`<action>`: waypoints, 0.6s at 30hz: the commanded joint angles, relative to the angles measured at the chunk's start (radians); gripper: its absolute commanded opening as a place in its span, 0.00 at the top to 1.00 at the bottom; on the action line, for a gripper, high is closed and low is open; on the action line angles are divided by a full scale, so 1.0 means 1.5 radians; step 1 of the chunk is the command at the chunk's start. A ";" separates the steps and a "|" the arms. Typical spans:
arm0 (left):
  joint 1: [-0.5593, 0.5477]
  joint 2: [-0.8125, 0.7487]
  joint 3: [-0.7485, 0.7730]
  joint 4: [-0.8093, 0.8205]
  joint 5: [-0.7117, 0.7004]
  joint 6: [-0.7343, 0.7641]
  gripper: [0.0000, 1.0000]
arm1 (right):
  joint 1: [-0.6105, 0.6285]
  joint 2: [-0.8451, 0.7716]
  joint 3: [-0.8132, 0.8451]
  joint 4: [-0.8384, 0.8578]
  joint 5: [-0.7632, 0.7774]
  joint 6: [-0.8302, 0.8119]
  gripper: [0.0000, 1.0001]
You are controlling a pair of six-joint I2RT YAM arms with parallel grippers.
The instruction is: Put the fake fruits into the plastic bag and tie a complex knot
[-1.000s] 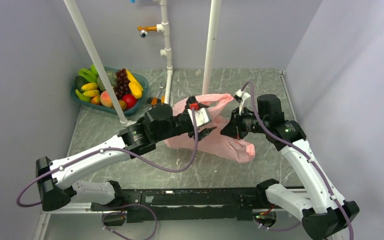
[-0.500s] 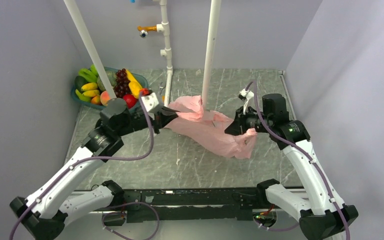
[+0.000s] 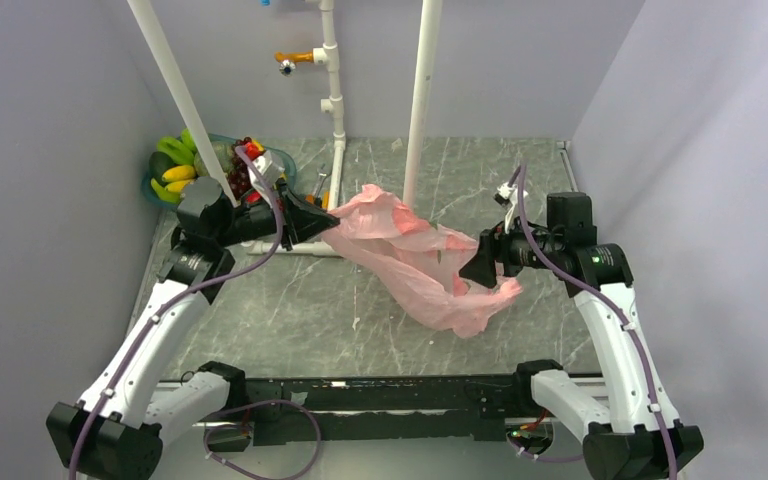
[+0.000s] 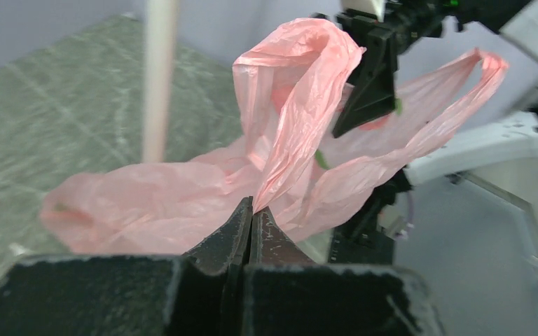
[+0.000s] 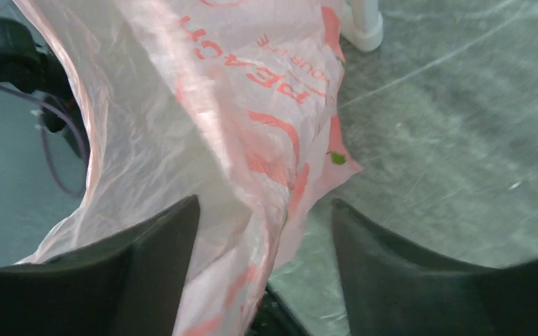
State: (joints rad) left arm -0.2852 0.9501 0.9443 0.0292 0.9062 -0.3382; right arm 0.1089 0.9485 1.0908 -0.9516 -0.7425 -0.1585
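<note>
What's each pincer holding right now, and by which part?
Left pincer is shut on the plastic bag, pinching a bunched strip of film at the end nearest that arm. Right pincer is open; film drapes between its jaws, unclamped.

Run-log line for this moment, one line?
left gripper: shut on plastic bag | right gripper: open, film between fingers | fake fruits: outside bag

top: high behind the arm bases, looking down on the whole table [image 3: 290, 310] | left wrist: close, looking rightward at the pink bag [image 3: 410, 260] | right wrist: closer, looking leftward and down | shared: bag, all three
</note>
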 commanded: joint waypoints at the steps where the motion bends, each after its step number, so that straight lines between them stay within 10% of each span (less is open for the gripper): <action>1: -0.042 0.037 0.059 0.070 0.118 -0.066 1.00 | 0.006 -0.034 0.030 0.061 -0.027 -0.060 0.10; 18: -0.100 0.124 0.121 0.090 0.263 -0.111 1.00 | 0.249 0.077 0.093 0.324 -0.009 -0.084 0.00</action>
State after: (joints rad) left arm -0.4103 1.1213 1.0687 0.1200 1.2171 -0.4889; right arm 0.4397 1.0252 1.1961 -0.6445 -0.7895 -0.2783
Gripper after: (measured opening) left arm 0.010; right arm 0.993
